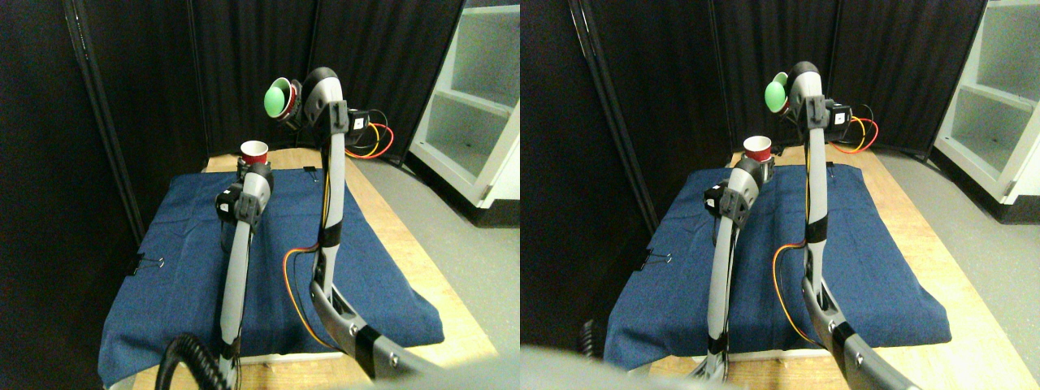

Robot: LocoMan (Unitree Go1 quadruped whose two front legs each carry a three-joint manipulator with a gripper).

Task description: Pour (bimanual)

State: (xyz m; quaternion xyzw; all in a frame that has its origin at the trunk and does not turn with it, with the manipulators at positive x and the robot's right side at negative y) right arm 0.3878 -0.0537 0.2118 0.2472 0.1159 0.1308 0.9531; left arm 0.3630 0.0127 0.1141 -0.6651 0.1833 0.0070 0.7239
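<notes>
**Kid:** Red cup (254,152) first! Do the left fingers (246,169) hold it?

**Helper:** They sit right under it, and the cup stands up straight at their top. I think they grip it, but the arm hides them, so I cannot tell for sure.

**Kid:** And the right fingers (294,103)?

**Helper:** They are up high, clamped on a second cup (281,99). That one is tipped on its side. Its mouth faces us, with a green ball (275,99) sitting in it.

**Kid:** Is the ball falling out?

**Helper:** Not yet. It sits in the mouth of the tipped cup, which is higher than the red cup and a bit to the right.

**Kid:** So what step is this?

**Helper:** I think the pour is just starting. Next the high cup needs to tip more, right over the low cup, so the ball drops in.

**Kid:** What is under it all?

**Helper:** A blue cloth (187,260) on a wooden worktop (422,276).
</notes>
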